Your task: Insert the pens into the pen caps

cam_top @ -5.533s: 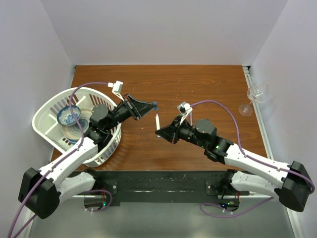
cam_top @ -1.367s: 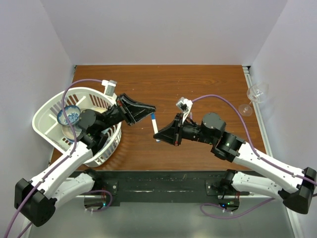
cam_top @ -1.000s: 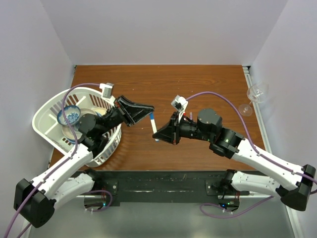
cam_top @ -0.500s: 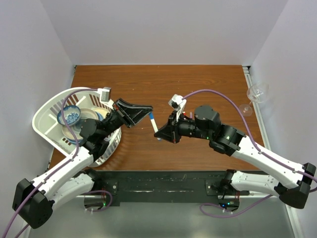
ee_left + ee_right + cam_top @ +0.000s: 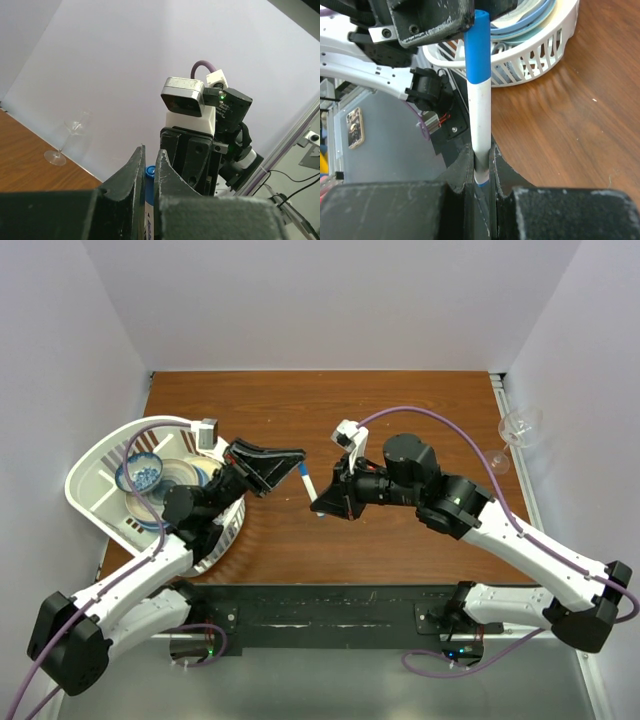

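1. The table [image 5: 400,420] is glossy reddish-brown wood with a visible grain.
2. At its left edge sits a white plastic basket [image 5: 85,465] with slotted walls, holding a blue-patterned bowl [image 5: 140,476].
3. A clear wine glass [image 5: 515,430] stands at the far right edge.
4. The white pen [image 5: 479,125] is thin, smooth and round, and it is held up off the table between the two arms, near the middle.
5. A blue cap [image 5: 477,47], a plain matte cylinder, sits over the pen's upper end.
6. The right gripper [image 5: 480,157] has its dark, scuffed fingers pinched narrowly on the pen's lower end.
7. The left gripper [image 5: 150,155] has its jaws nearly together, with the blue cap between them and the pen's white body just below.
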